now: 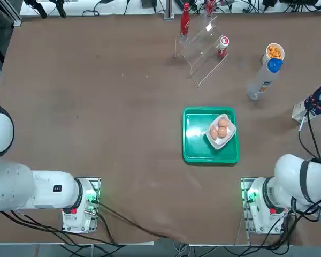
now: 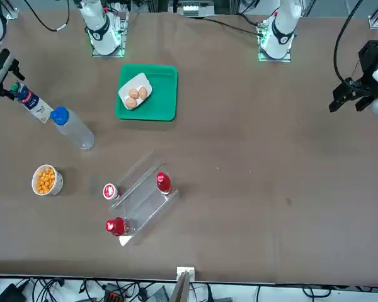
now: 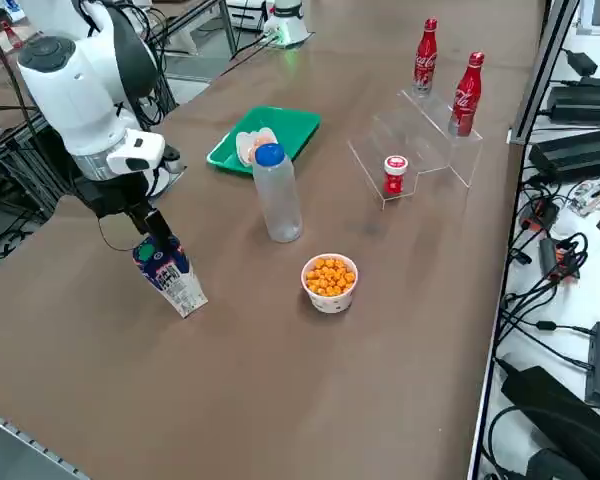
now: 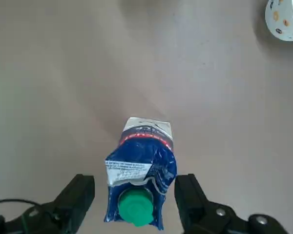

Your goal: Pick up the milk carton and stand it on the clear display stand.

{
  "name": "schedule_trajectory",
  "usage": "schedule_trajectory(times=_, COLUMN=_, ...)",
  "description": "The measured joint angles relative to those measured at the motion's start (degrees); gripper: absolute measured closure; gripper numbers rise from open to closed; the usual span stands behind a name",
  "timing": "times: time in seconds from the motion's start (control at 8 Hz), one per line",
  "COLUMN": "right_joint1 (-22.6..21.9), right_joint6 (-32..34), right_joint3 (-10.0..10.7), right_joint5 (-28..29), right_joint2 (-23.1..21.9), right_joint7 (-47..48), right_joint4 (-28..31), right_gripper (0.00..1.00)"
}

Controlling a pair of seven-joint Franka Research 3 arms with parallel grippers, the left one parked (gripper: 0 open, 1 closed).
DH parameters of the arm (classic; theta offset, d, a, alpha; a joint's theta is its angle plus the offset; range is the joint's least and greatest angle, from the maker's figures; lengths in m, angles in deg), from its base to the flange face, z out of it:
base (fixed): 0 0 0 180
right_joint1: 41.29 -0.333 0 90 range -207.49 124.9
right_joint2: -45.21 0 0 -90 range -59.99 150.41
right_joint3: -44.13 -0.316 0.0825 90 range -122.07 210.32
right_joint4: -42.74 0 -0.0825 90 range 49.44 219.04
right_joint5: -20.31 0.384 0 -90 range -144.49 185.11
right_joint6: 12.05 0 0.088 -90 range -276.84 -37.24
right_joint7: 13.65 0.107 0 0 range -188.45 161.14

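Right gripper points down at the table's right edge, fingers spread wide astride the upright milk carton, not gripping.

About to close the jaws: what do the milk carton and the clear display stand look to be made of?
Milk carton: probably coated paperboard, with a creased, glossy printed top and a green plastic cap. Clear display stand: likely transparent acrylic sheet, see-through, with bright edges and glints.

Open table lies left of the clear display stand. Between it and the milk carton stand the tall bottle and snack cup; red bottles occupy its steps.
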Motion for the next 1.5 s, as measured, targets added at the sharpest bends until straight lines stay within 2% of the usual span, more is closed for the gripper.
schedule_trajectory(times=0.75, right_joint1=1.4, right_joint6=-2.5, right_joint3=0.0, right_joint5=0.0, right_joint2=4.0, right_joint7=-0.1, right_joint4=0.1, right_gripper=0.0)
schedule_trajectory(times=1.12, right_joint1=1.4, right_joint6=-3.2, right_joint3=-0.2, right_joint5=0.0, right_joint2=4.6, right_joint7=-0.1, right_joint4=0.1, right_gripper=0.06)
schedule_trajectory(times=1.38, right_joint1=1.4, right_joint6=-3.7, right_joint3=-0.2, right_joint5=0.0, right_joint2=4.6, right_joint7=-0.1, right_joint4=0.1, right_gripper=0.15)
schedule_trajectory(times=1.5, right_joint1=1.4, right_joint6=-3.9, right_joint3=-0.2, right_joint5=0.0, right_joint2=4.6, right_joint7=-0.1, right_joint4=0.0, right_gripper=0.38)
